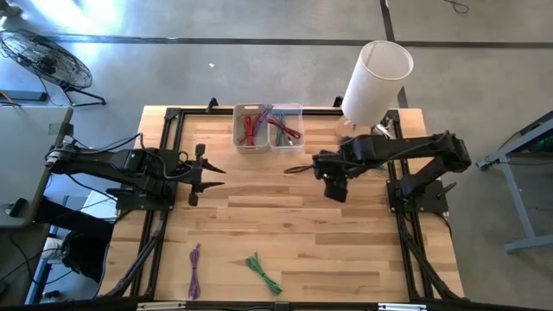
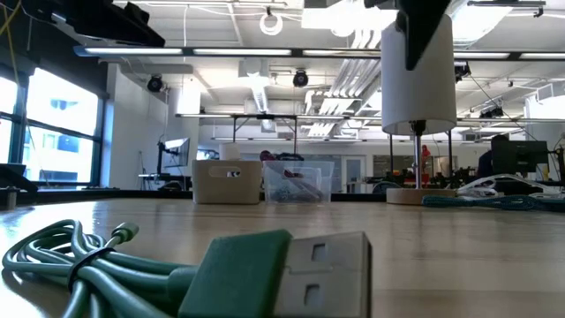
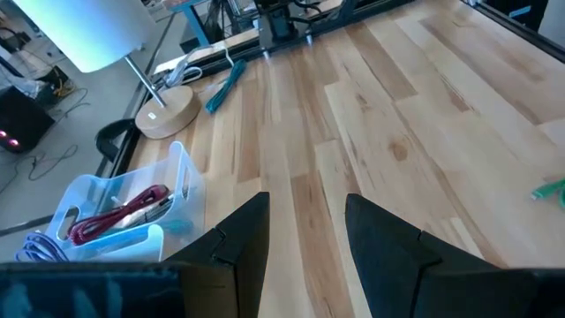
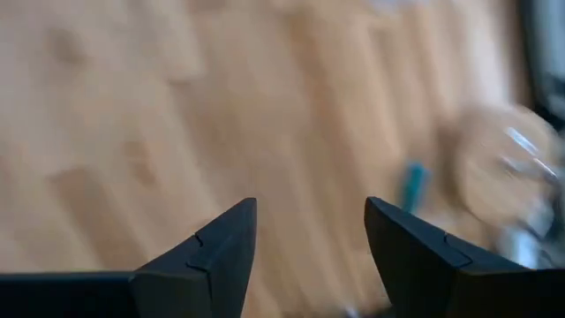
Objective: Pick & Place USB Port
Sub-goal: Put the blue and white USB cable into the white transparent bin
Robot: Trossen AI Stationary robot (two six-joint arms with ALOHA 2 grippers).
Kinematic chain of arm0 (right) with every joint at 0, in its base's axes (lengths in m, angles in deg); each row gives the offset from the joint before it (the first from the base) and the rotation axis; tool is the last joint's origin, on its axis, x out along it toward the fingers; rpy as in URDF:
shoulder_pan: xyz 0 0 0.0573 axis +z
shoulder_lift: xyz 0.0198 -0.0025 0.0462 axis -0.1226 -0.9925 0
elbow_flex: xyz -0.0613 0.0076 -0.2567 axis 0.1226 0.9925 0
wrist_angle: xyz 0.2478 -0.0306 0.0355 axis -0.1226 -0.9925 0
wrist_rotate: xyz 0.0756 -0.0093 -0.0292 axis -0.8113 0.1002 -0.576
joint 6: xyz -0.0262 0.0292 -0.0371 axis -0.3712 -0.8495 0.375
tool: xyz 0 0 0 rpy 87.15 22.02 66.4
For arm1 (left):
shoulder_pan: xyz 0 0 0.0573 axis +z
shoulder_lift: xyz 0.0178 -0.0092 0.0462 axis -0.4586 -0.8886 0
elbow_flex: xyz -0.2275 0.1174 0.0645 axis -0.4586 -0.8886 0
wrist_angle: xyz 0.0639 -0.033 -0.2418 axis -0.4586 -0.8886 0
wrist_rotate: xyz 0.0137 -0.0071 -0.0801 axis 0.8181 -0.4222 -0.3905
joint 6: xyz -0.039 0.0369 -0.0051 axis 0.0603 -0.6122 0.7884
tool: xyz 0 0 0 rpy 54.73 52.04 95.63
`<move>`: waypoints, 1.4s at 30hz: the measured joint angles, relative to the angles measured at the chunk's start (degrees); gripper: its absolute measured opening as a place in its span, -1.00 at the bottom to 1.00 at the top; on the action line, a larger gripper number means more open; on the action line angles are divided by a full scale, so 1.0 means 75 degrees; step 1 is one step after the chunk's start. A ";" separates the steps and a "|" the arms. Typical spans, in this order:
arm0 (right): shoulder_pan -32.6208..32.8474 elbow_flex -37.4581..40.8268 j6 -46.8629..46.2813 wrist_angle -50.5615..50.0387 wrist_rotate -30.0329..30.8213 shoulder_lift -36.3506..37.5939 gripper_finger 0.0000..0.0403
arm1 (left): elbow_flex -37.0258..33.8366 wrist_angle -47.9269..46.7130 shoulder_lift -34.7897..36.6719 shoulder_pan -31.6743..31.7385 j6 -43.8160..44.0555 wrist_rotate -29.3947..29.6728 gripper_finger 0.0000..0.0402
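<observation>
While both arms are hanging over the bench (image 1: 294,216) with nothing in their grasp, the green USB cable (image 1: 263,273) is lying coiled near the front edge, with the purple cable (image 1: 194,271) just to its left. In the low view its green plug (image 2: 282,272) is sitting right in front of the camera. The left gripper (image 1: 216,175) is hovering left of centre, its fingers (image 3: 240,238) standing spread apart. The right gripper (image 1: 334,192) is hovering right of centre, near the bins, its fingers (image 4: 221,247) also standing apart over bare wood. Two clear bins (image 1: 269,127) at the far edge are holding red and mixed cables, and a white lamp (image 1: 376,82) is standing at the far right corner.
</observation>
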 joint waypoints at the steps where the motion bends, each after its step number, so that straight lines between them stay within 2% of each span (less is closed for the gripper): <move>1: 0.0006 0.0000 -0.0266 -0.0293 0.0317 0.0000 0.01 | 0.0000 0.0001 0.0002 0.0000 0.0003 -0.0001 -0.27; 3: -0.0052 0.0001 -0.0871 -0.0847 0.0903 0.0000 0.01 | 0.0000 0.0000 0.0002 0.0000 0.0093 -0.0002 -0.27; 5: -0.0208 0.0139 -0.1220 -0.0858 0.1056 0.0056 0.01 | 0.0000 0.0000 0.0002 0.0000 0.0228 -0.0003 -0.27; 10: -0.0784 0.1046 -0.2406 -0.0910 0.0350 0.0179 0.01 | 0.0000 0.0000 0.0000 0.0000 0.0439 -0.0179 -0.27; 12: -0.0927 0.1636 -0.2453 -0.0788 0.0096 0.0211 0.01 | 0.0000 0.0000 0.0002 0.0000 0.0448 -0.0329 -0.27; 18: -0.1148 0.3224 -0.2248 -0.0600 0.0013 0.0236 0.01 | 0.0000 0.0000 0.0001 0.0000 0.0582 -0.0548 -0.27; 24: -0.1576 0.4235 -0.1624 -0.0155 -0.0063 0.0236 0.02 | 0.0000 0.0003 -0.0001 0.0000 0.0584 -0.0522 -0.27; 32: -0.2256 0.4630 -0.0812 0.1007 -0.0136 0.0236 0.05 | 0.0000 0.0003 0.0002 0.0000 0.0599 -0.0516 -0.27; 42: -0.3075 0.4642 -0.0346 0.1094 -0.0041 0.0236 0.30 | 0.0000 0.0003 0.0002 0.0000 0.0720 -0.0580 -0.27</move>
